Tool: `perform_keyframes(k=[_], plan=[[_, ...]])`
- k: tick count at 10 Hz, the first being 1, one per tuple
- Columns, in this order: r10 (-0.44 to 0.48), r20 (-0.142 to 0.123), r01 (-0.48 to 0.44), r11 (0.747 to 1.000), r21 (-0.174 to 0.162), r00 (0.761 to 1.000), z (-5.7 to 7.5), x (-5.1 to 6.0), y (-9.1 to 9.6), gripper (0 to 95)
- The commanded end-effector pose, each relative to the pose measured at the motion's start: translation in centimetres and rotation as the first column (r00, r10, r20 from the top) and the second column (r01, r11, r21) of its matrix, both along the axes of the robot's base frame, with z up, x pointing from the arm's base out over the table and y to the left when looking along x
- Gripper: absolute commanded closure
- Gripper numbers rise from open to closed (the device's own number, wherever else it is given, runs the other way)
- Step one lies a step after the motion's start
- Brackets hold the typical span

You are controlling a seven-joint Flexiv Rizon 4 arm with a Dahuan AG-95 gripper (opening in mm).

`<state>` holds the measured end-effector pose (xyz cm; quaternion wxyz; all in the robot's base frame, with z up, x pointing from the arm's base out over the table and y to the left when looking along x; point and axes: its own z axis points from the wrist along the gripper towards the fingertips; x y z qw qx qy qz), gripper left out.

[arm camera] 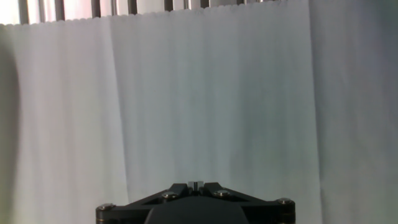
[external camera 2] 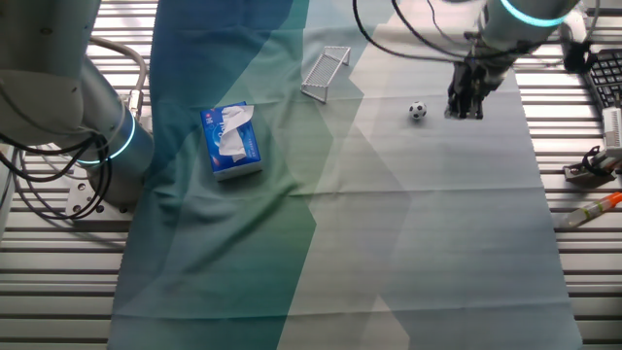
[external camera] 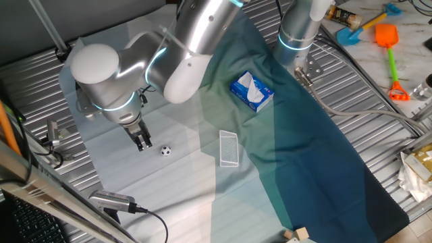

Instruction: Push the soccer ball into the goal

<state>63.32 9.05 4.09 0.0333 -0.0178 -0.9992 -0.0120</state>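
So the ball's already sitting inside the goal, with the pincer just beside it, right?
Not quite. The soccer ball is still out on the cloth, apart from the goal; the pincer is indeed just beside it. Both fixed views show the gap.

In the one fixed view my jaws hang over the surface (external camera: pixel 169 196) with the soccer ball (external camera: pixel 165 150) just beside them at 4 o'clock. The goal (external camera: pixel 229 148) lies at 3 o'clock from the ball, well apart. The tissue box (external camera: pixel 251 92) sits at 1 o'clock from the goal.
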Motion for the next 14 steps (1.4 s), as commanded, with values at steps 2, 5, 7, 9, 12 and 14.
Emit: perform_keyframes(k=[2, 5, 7, 9, 12, 14], plan=[[-0.017, -0.025, 0.018, 1.000, 0.022, 1.000, -1.5, 0.1, 0.5, 95.0], [-0.029, -0.040, 0.030, 0.999, 0.021, 0.999, -1.8, -0.4, 1.4, 95.0], [-0.028, -0.039, 0.029, 0.999, 0.021, 0.999, -2.1, -0.9, 1.4, 95.0], [-0.032, -0.035, 0.033, 0.999, 0.025, 0.999, -2.6, -1.6, 1.4, 95.0], [-0.042, -0.038, 0.043, 0.998, 0.036, 0.998, -2.9, -2.2, 1.1, 95.0], [-0.046, -0.039, 0.048, 0.998, 0.043, 0.998, -2.9, -2.3, 1.0, 95.0]])
